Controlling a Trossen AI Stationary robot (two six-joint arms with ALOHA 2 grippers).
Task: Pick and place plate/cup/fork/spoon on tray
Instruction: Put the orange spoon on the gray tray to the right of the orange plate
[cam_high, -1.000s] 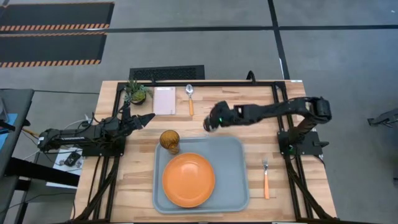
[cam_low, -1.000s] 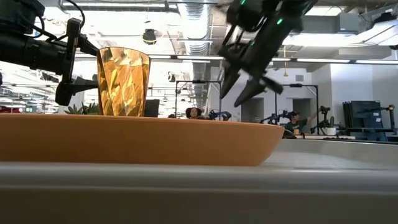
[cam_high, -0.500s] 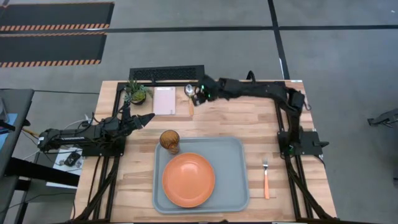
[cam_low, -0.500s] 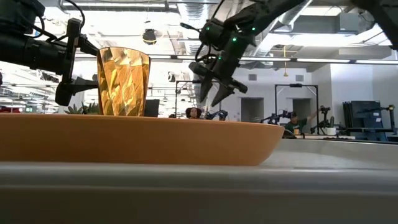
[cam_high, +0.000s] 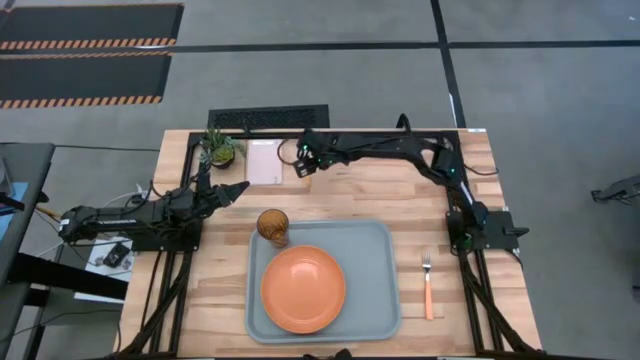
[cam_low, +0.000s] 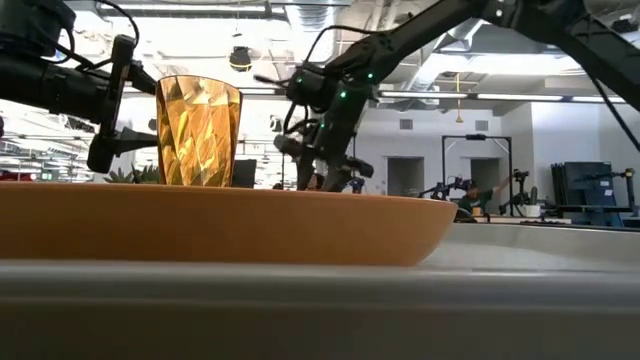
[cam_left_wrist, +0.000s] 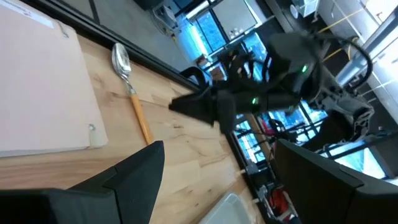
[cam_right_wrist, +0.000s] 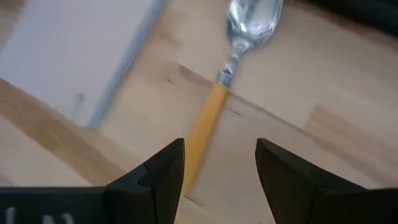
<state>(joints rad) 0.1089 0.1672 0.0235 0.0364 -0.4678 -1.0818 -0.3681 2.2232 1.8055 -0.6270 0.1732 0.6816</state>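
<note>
Orange spoon handle partly hidden, fingers spread

The plate and cup sit on the tray — fork right of it, spoon behind.

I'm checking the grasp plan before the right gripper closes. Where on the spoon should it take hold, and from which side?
Grip the spoon on its straight orange handle, coming down from above with the fingers either side. It lies flat on the table beside the pale pink board, and the open right gripper is still above the spoon.
</note>
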